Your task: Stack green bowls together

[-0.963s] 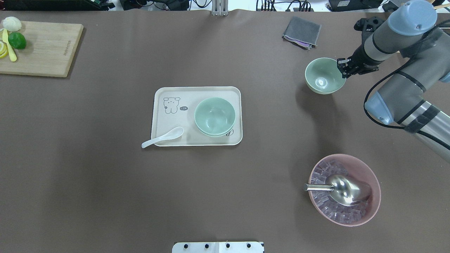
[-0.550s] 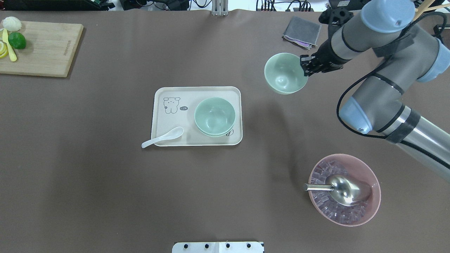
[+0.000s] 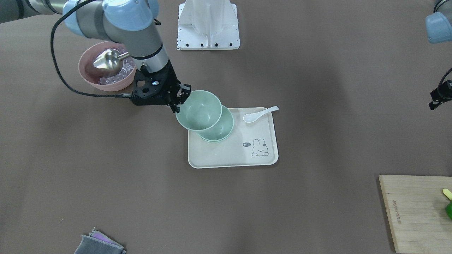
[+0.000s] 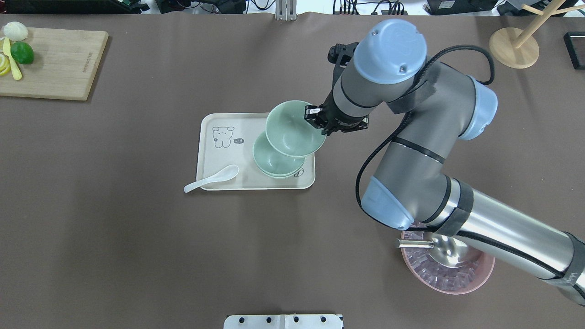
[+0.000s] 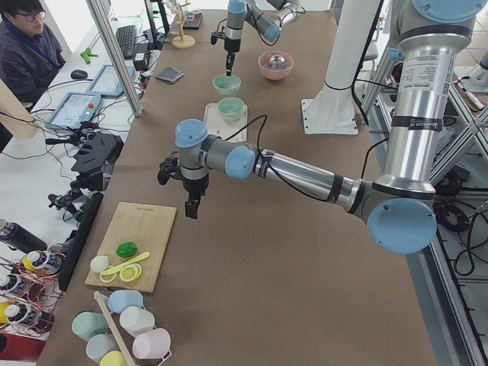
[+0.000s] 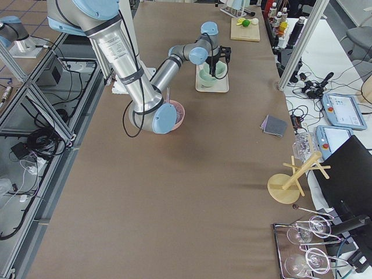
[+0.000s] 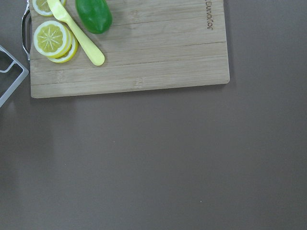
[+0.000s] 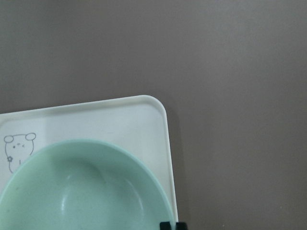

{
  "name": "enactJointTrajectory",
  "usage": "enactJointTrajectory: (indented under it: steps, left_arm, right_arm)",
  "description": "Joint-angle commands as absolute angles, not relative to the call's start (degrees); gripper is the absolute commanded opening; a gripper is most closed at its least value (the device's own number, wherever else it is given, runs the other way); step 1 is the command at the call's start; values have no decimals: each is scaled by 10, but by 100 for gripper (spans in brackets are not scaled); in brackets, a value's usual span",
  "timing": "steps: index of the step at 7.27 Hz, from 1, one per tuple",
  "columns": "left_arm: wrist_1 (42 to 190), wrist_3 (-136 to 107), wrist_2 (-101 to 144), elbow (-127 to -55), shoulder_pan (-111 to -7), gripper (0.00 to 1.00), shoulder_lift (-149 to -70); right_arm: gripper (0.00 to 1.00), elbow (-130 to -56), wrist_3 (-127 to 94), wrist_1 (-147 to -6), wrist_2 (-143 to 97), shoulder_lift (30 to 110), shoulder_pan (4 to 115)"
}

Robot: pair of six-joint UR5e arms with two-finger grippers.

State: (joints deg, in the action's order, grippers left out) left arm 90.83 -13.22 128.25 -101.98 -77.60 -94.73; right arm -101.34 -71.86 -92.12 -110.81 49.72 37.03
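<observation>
Over the tray (image 3: 226, 160), the front-facing view shows my right tool (image 3: 180, 100) pinching one rim of a green bowl (image 3: 198, 109) above the stacked pair (image 3: 222, 131). Overhead, that bowl hangs off-centre. Released here, it could seat skewed or slide onto the counter (image 4: 137, 237). From the left end view, I can see my left tool is empty, but I cannot tell whether it is open or closed.
</observation>
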Motion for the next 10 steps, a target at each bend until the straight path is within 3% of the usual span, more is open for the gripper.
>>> enactJointTrajectory:
  steps: [1,6,10]
  left_arm:
    - [953,-134,1282,-1022,-776,98,-917]
    - [993,-136,1288,-1018,-776,98,-893]
    - [994,-136,1288,-1018,-776,98,-893]
  right_arm:
    - [0,-982,-734,-953,-1102,457,348]
    - [0,-898,-730,-949,-1100,418,347]
    - [0,-896,-723,-947,-1101,425,345]
